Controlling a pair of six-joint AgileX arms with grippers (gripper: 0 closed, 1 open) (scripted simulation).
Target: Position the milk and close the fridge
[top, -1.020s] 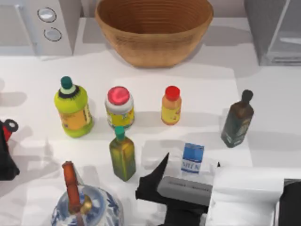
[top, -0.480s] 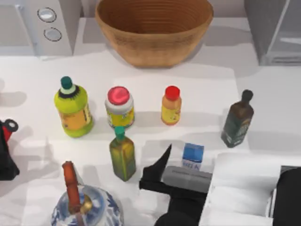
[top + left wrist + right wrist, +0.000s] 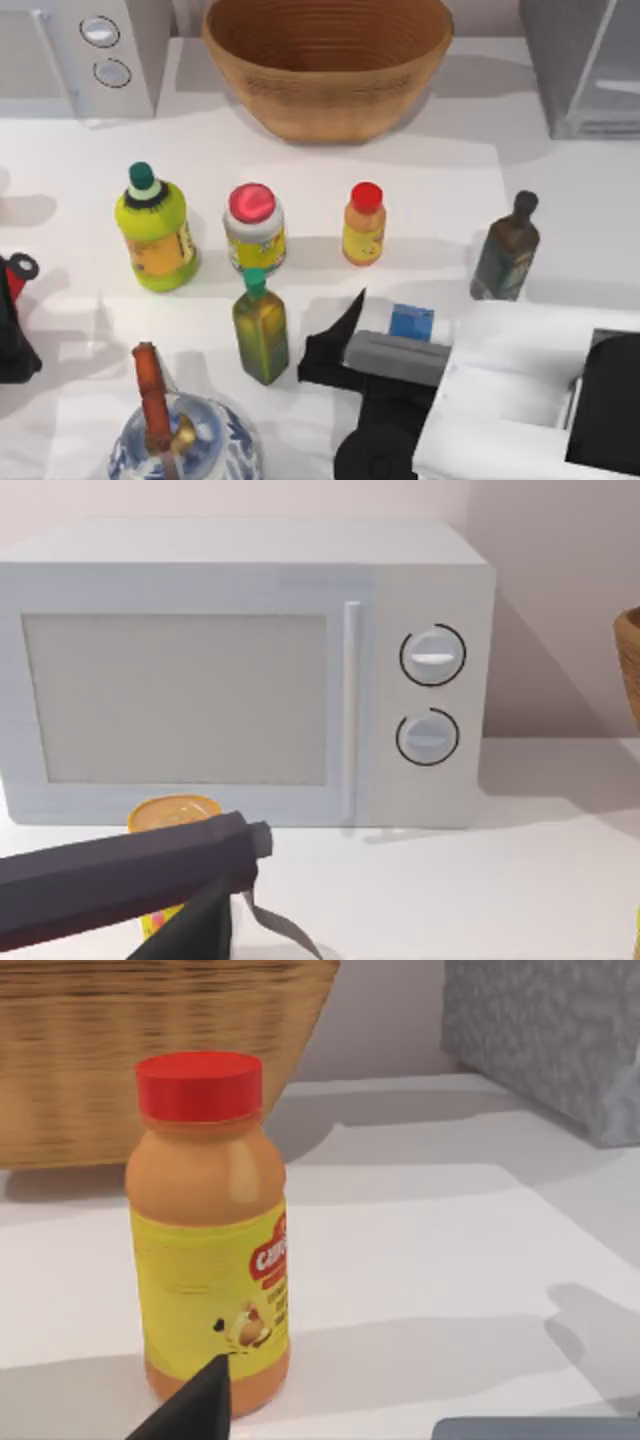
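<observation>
The milk (image 3: 412, 322), a small blue-topped carton, stands on the table right of centre, near the front edge. My right gripper (image 3: 408, 310) is open around it. One black finger (image 3: 345, 325) is left of the carton with a gap between them, and the grey gripper body covers the carton's lower part. The other finger is hidden under the arm. In the right wrist view a black fingertip (image 3: 205, 1400) shows before the orange bottle (image 3: 210, 1230). The fridge (image 3: 585, 70), a grey cabinet with a pale inside, is at the back right. My left gripper (image 3: 12, 335) is parked at the left edge.
Around the milk stand the red-capped orange bottle (image 3: 364, 224), a dark bottle (image 3: 505, 255), a green oil bottle (image 3: 260, 325), a red-lidded jar (image 3: 253, 228) and a yellow-green bottle (image 3: 155, 228). A wicker basket (image 3: 328, 60), a microwave (image 3: 100, 50) and a blue-white teapot (image 3: 180, 440) are also there.
My right arm has pushed farther onto the table, bringing its open gripper up around the milk. More of the carton is now covered. The left arm has not moved.
</observation>
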